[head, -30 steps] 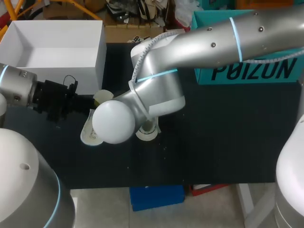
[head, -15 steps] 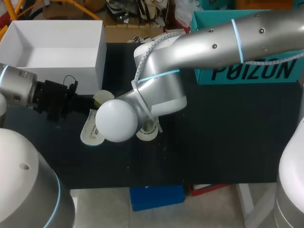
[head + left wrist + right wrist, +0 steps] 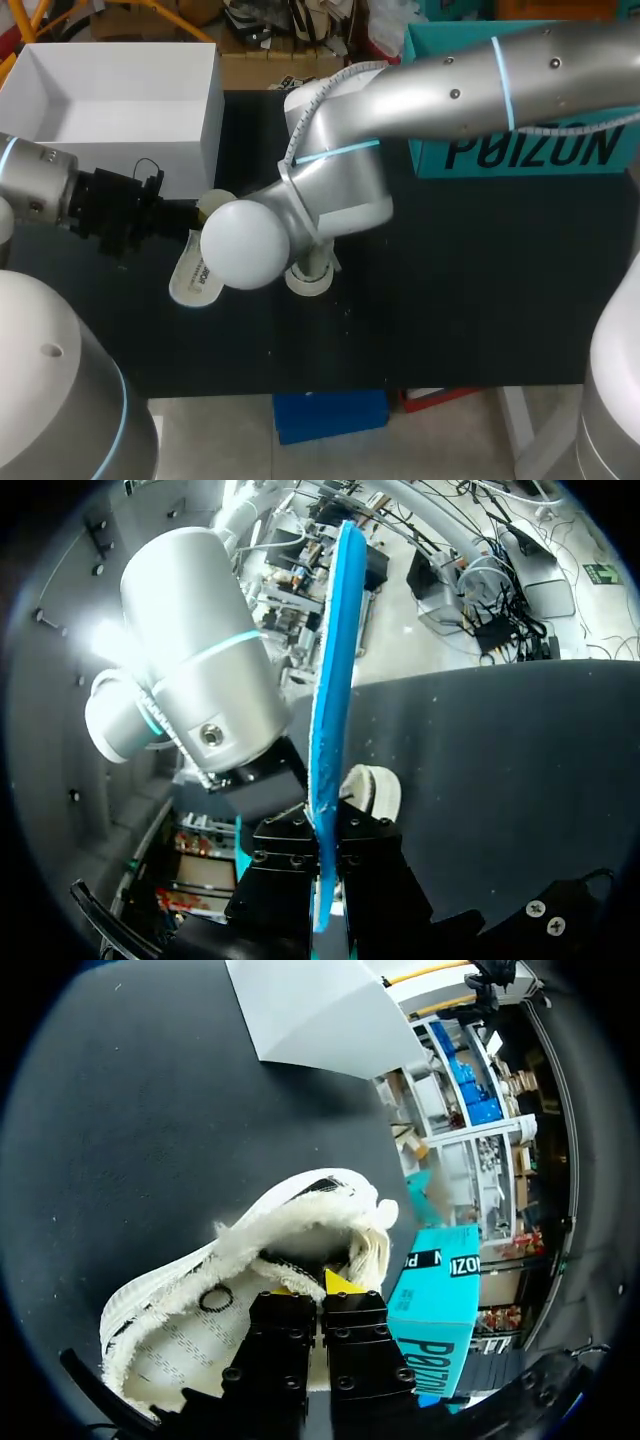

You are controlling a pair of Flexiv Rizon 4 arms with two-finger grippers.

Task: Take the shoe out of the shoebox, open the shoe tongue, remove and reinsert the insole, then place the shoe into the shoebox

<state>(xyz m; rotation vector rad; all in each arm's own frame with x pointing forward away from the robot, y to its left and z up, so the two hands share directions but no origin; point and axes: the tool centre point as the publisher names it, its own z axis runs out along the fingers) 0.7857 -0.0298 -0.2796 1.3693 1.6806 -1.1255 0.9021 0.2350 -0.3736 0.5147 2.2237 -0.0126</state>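
A white canvas shoe with frayed edges lies on the black table, mostly hidden under my right arm in the head view, where only part of its pale rim and opening shows. My right gripper sits at the shoe's opening. Its fingers are pressed together on the shoe tongue. My left gripper is shut on the insole, which has a blue face and stands edge-on between the fingers. In the head view the insole shows its pale side just left of the shoe, ahead of the left gripper.
The open white shoebox stands at the table's back left, behind the left arm, and shows beyond the shoe as a white box. A teal box stands at the back right. The right arm's elbow covers the table's middle.
My right gripper's fingers have closed at the shoe's opening, and the right arm's elbow has shifted slightly. The left arm and the insole have stayed in place.
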